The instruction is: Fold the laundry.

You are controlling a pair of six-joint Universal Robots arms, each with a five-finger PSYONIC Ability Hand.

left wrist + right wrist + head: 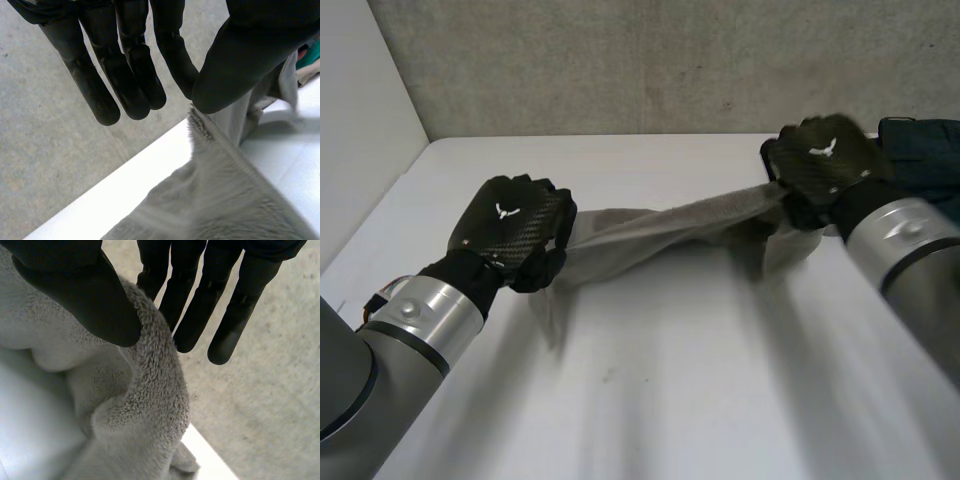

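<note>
Nearest me is the left arm's grey forearm (pixel 410 320). At its end, the left robot hand (pixel 510 225) has its thumb closed against a finger on one end of the grey fleecy towel (pixel 660 225), while its other fingers hang straight. The right robot hand (pixel 825 155) is clamped on the opposite end, its thumb pressing the pile against the straight fingers behind it.

The towel hangs between the two hands above the white worktop (pixel 670 400), bunched into a loose band, not spread flat. Its long axis runs from hand to hand, across my view and slanting away toward the right robot hand, which sits farther back. Slack cloth droops below each grip, and I cannot tell whether it touches the worktop.

I judge the coming move turns on that axis, because the band must be spread open before any fold. A dark blue-green heap of cloth (pixel 925 150) lies just beyond the right robot hand.
</note>
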